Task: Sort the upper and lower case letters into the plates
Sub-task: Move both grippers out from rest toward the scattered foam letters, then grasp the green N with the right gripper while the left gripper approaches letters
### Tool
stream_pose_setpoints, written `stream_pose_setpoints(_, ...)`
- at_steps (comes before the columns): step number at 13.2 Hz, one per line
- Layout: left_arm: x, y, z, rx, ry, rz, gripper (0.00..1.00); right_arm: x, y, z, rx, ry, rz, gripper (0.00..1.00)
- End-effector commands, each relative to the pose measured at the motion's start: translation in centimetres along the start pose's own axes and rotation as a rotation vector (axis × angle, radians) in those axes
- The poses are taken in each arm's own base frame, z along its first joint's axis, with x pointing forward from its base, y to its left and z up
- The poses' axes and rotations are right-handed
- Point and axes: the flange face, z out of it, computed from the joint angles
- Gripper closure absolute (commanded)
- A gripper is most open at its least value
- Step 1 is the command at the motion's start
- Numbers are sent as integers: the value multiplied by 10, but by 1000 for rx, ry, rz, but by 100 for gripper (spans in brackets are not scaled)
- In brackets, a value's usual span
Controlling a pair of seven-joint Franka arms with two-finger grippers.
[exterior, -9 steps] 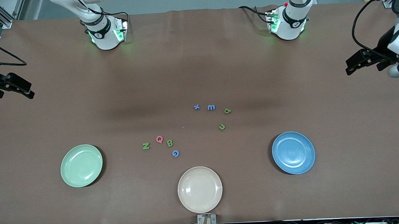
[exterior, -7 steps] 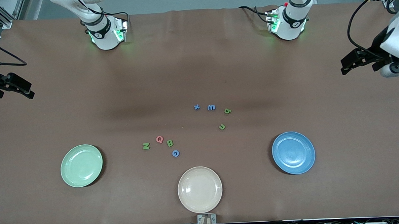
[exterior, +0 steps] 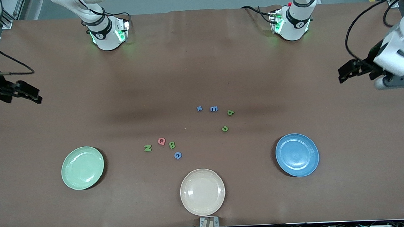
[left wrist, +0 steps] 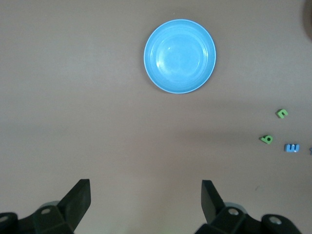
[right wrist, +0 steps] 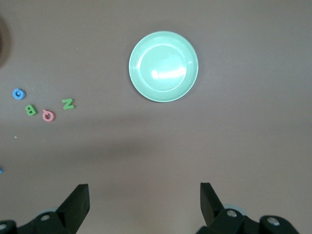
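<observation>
The mint green plate (exterior: 82, 168) lies toward the right arm's end and also shows in the right wrist view (right wrist: 163, 66). The blue plate (exterior: 297, 154) lies toward the left arm's end and also shows in the left wrist view (left wrist: 180, 56). Both are empty. Upper case letters N (exterior: 148, 148), Q (exterior: 161, 141), B (exterior: 172, 145) and O (exterior: 178, 155) lie between the plates. Lower case x (exterior: 199, 108), m (exterior: 214, 109), a green b (exterior: 230, 112) and a green n (exterior: 225, 128) lie farther from the camera. My left gripper (exterior: 345, 73) and right gripper (exterior: 34, 95) are up over the table's ends, open and empty.
A cream-beige plate (exterior: 202, 191) lies empty at the table's front edge, nearer to the camera than the letters. The two arm bases (exterior: 108, 32) stand along the back edge.
My left gripper has moved in from the table's end toward the middle. My right gripper has shifted slightly toward the middle. Letters and plates have not moved.
</observation>
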Motion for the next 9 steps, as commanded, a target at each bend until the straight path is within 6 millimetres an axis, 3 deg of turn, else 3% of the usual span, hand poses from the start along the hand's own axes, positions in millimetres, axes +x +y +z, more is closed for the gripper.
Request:
stream_pose_setpoints(1, 3, 63, 39, -27, 35, -73, 0, 31, -38, 50, -6, -10, 13, 0)
stream_pose_setpoints(4, 8, 138, 116, -44, -8, -93, 0, 57, -103, 116, -2, -5, 127, 0)
stream_pose_setpoints(7, -19, 190, 203, -104, 80, -14, 0, 77, -152, 192, 9, -6, 198, 0)
stream_pose_setpoints(9, -38, 226, 246, -122, 80, 63, 5, 78, -192, 238, 6, 4, 226, 0)
